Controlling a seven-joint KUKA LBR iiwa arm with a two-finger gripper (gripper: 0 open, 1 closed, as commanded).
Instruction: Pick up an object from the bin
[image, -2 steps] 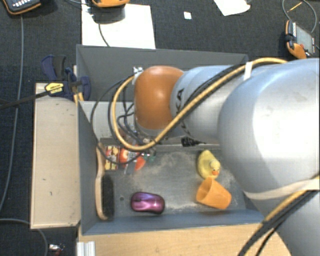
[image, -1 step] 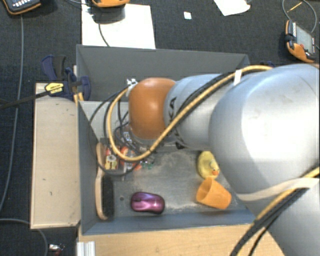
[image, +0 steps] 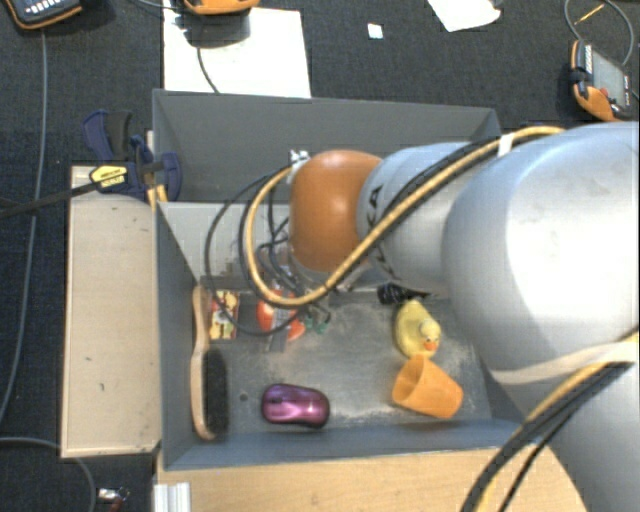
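Judged at positioning step, with gripper (image: 292, 322) low over 1 small orange-red thing (image: 264, 314) on left-centre floor of bin (image: 330, 130), beside patterned box (image: 223, 314); cannot tell grip opening; next probably calls for closing squarely on it, then lifting clear.

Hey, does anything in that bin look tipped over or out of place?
The orange cup lies tipped on its side near the front wall of the bin, beside the yellow rubber duck. Nothing else stands out.

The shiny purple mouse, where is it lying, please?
Camera view: the purple mouse lies by the grey bin's lower wall, between the black-bristled wooden brush (left) and the orange plastic cup (right).
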